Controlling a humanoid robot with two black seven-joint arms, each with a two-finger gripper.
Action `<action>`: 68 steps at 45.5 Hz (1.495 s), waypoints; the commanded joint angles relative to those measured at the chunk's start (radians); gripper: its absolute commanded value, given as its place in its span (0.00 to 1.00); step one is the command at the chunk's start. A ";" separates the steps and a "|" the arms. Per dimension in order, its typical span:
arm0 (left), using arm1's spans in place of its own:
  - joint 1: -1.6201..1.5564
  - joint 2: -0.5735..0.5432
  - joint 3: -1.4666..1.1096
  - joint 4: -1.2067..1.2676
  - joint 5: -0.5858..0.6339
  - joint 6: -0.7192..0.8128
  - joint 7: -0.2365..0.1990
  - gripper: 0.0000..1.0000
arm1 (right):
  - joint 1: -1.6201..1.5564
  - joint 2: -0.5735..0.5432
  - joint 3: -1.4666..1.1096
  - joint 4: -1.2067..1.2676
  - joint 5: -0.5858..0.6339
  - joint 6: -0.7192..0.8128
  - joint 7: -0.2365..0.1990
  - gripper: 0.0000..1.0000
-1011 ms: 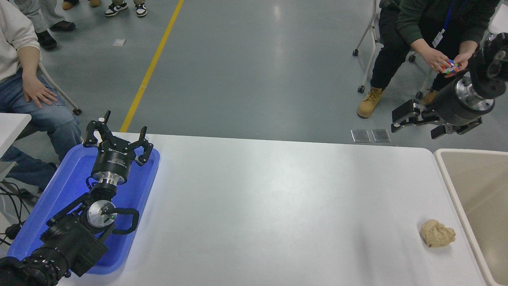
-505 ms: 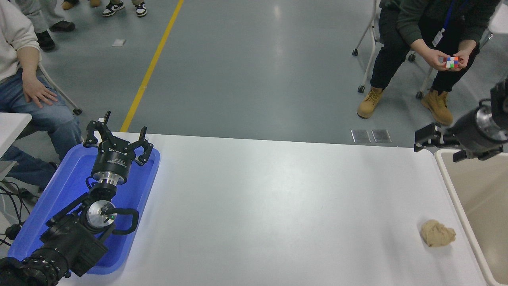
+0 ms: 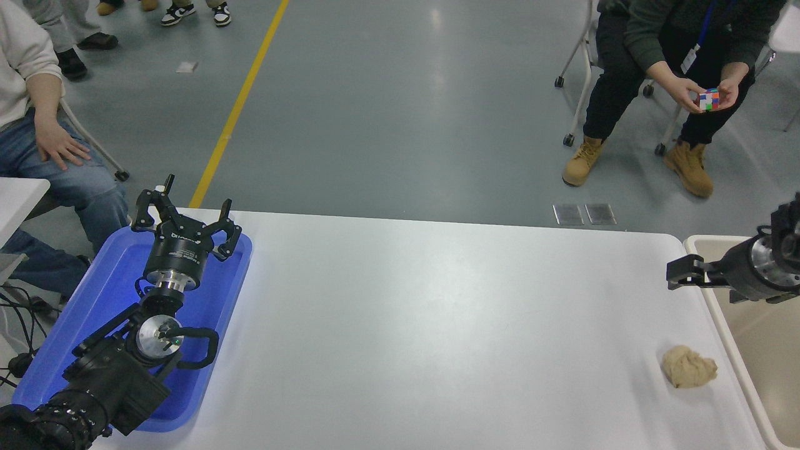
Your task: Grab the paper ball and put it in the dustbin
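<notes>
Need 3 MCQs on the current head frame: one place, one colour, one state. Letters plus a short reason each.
1. Where does the crumpled tan-brown paper ball lie?
A. in the blue tray
B. on the white table beside the bin
C. inside the bin

2. What colour is the shallow plastic tray under the parked left gripper?
A. blue
B. green
C. red

3. What is the paper ball's state?
A. clamped in the right gripper
B. free on the table, untouched
C. held by a person

Answers:
1 B: it sits on the white table just left of the cream plastic dustbin.
2 A: the tray's floor and rim are blue.
3 B: the right gripper hangs well above it, apart.
</notes>
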 commanded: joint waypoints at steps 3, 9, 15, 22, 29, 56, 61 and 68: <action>0.000 0.000 0.000 0.000 0.000 0.000 0.000 1.00 | -0.127 0.001 0.044 -0.006 -0.005 -0.083 0.003 1.00; 0.000 0.000 0.000 0.000 0.000 0.000 0.000 1.00 | -0.166 0.003 0.044 -0.024 -0.005 -0.118 0.003 1.00; 0.000 0.000 0.000 0.000 0.000 0.000 0.000 1.00 | -0.211 0.009 0.059 -0.060 -0.005 -0.146 0.003 1.00; 0.000 0.000 0.000 0.000 0.000 0.000 0.000 1.00 | -0.251 0.023 0.087 -0.092 -0.005 -0.158 0.003 1.00; 0.000 0.000 0.000 0.000 0.000 0.000 0.000 1.00 | -0.286 0.029 0.125 -0.097 -0.005 -0.169 0.003 1.00; 0.000 0.000 0.000 0.000 0.000 0.000 0.000 1.00 | -0.386 0.052 0.208 -0.163 -0.005 -0.175 0.003 1.00; 0.000 0.000 0.000 0.000 0.000 0.000 0.000 1.00 | -0.389 0.058 0.213 -0.166 -0.005 -0.177 0.005 1.00; 0.000 0.000 0.000 0.000 0.000 0.000 0.000 1.00 | -0.406 0.058 0.217 -0.166 -0.005 -0.224 0.012 1.00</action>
